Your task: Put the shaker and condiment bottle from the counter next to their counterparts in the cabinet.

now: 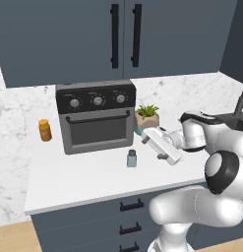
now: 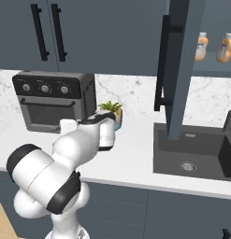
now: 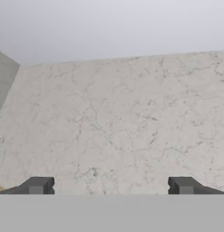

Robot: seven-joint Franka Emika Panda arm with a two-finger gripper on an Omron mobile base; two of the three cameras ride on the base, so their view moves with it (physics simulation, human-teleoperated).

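The shaker (image 1: 131, 158), pale blue-grey with a dark cap, stands upright on the counter (image 1: 78, 182) in front of the toaster oven. My gripper (image 1: 155, 147) hovers just to its right, a little above the counter and apart from it. In the hand view the gripper (image 3: 111, 186) is open, fingers wide apart with nothing between them, facing a marble surface. The cabinet (image 2: 175, 70) at the upper right has its door swung open. Two alike orange bottles with pale caps (image 2: 201, 46) (image 2: 225, 46) stand side by side on its shelf. Which one is the condiment bottle I cannot tell.
A black toaster oven (image 1: 96, 115) stands at the back of the counter, with a small all-orange jar (image 1: 44, 130) to its left and a potted plant (image 1: 147, 114) to its right. A dark sink (image 2: 191, 154) with a faucet (image 2: 229, 116) lies below the open cabinet.
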